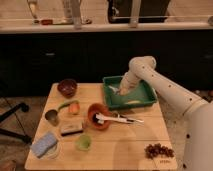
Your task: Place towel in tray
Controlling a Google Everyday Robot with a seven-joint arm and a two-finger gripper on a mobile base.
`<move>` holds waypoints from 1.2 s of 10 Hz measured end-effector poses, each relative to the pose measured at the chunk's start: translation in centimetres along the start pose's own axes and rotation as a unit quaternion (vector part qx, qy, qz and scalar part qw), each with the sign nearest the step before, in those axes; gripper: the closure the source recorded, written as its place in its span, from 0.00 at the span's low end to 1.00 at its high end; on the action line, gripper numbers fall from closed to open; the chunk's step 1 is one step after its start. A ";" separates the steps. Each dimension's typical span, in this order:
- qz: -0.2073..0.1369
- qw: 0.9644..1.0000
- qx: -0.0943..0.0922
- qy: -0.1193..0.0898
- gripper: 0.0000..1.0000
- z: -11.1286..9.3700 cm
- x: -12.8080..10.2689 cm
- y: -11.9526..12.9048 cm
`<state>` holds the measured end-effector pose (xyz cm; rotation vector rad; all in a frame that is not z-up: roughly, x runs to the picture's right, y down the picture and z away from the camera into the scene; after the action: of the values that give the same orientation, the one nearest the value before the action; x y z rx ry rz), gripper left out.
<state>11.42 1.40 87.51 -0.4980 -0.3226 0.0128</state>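
Observation:
The green tray [145, 98] stands at the back right of the wooden table. My gripper [121, 90] reaches down over the tray's left half, well above its floor. A small pale grey patch [114, 89] lies against the gripper over the tray and looks like the towel. I cannot tell whether it is held or lying loose. The white arm comes in from the right, over the tray's far wall.
On the table [120, 150] there is a dark red bowl [67, 87], a reddish bowl [97, 116] with a white utensil [120, 119], a green cup [83, 143], a light-blue sponge pad [44, 144], a grey cup [52, 117] and grapes [159, 150]. A dark counter stands behind the table.

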 end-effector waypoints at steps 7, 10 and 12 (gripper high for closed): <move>0.011 1.000 -0.001 -0.013 0.70 0.1 2.1 -1.2; 0.016 1.000 -0.001 -0.016 0.60 0.1 2.9 -1.5; 0.017 1.000 -0.002 -0.017 0.59 0.1 3.2 -1.7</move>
<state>14.33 0.26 89.31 -0.5071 -0.3482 0.0550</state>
